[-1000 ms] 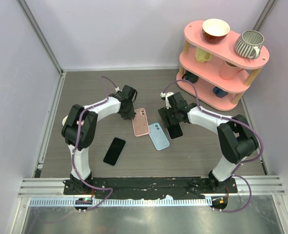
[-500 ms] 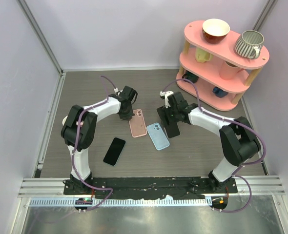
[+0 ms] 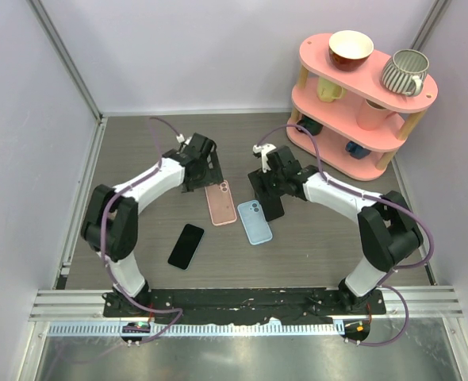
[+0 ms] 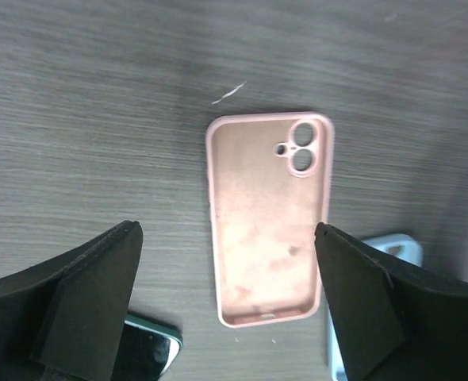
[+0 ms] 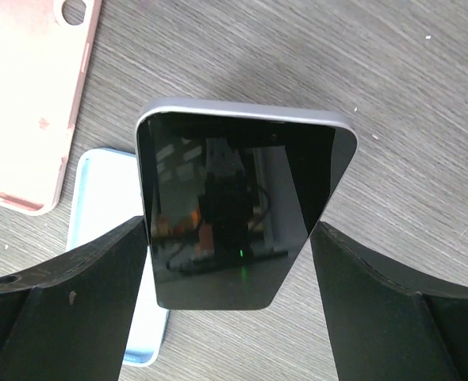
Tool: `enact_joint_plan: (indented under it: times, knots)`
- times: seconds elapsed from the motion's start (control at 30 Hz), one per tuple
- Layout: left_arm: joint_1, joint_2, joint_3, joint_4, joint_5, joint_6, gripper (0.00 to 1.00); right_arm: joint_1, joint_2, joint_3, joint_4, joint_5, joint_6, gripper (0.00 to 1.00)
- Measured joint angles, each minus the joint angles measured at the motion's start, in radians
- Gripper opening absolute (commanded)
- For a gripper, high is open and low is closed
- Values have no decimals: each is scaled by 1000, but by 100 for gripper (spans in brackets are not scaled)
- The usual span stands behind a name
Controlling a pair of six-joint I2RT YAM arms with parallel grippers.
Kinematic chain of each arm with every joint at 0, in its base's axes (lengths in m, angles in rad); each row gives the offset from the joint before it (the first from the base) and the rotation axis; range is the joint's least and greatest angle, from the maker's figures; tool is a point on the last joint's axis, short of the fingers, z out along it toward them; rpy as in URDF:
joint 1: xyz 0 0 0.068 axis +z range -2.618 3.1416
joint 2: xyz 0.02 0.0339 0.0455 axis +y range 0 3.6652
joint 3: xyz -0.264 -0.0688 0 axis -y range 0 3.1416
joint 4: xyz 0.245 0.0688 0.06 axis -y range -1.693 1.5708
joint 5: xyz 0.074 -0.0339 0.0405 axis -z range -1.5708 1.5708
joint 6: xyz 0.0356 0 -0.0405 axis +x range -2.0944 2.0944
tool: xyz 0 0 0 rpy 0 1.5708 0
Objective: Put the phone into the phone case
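Right gripper is clamped on the phone, one finger on each long edge. The right wrist view shows the phone screen-up between the fingers, dark glass reflecting the arm, silver rim at the far end. The phone sits to the right of the pink case and is not in it, tilted up off the table. Whether its lower edge touches anything cannot be told. Pink case lies flat and open side up, with its camera cutout at the far-right corner; nothing is inside it in the left wrist view. Blue case lies flat just beside the pink case on its right and slightly nearer the bases. It is also open side up, and in the right wrist view the held phone partly covers it. Left gripper is spread wide and holds nothing. It sits just off the far-left end of the pink case, and from its own camera the pink case shows between the two fingers. A second phone — black, flat on the table — lies near-left of the pink case, apart from it; its corner shows in the left wrist view. A pink shelf with cups and a bowl stands far right of the pink case, well apart.
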Motion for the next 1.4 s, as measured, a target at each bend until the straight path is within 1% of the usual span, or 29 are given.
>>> enact_joint_plan:
  times: [0.03, 0.17, 0.3, 0.4, 0.53, 0.7, 0.9, 1.07, 1.27, 1.4]
  knots:
    - [0, -26, 0, 1, 0, 2, 100, 3, -2, 6, -1, 5, 0, 39]
    - [0, -185, -3, 15, -14, 11, 100, 18, -25, 24, -16, 16, 4, 38]
    - [1, -373, -28, 52, -55, 46, 100, 34, -47, 50, -26, 27, 11, 38]
    - [9, -479, -37, 64, -94, 82, 100, 47, -50, 77, -32, 32, 16, 37]
    - [27, -573, -58, 63, -150, 132, 100, 76, -49, 114, -41, 37, 21, 35]
    - [43, -652, -110, 49, -228, 183, 100, 127, -26, 193, -71, 42, 40, 33]
    - [73, -775, -201, 44, -268, 198, 100, 217, 78, 311, -76, 45, 126, 31]
    - [75, -894, -276, 62, -303, 226, 100, 273, 181, 359, -74, 56, 189, 31]
    - [75, -1055, -379, 116, -360, 268, 100, 299, 301, 396, -56, 75, 233, 31]
    - [75, -1107, -417, 140, -379, 278, 100, 299, 359, 442, -55, 93, 237, 30]
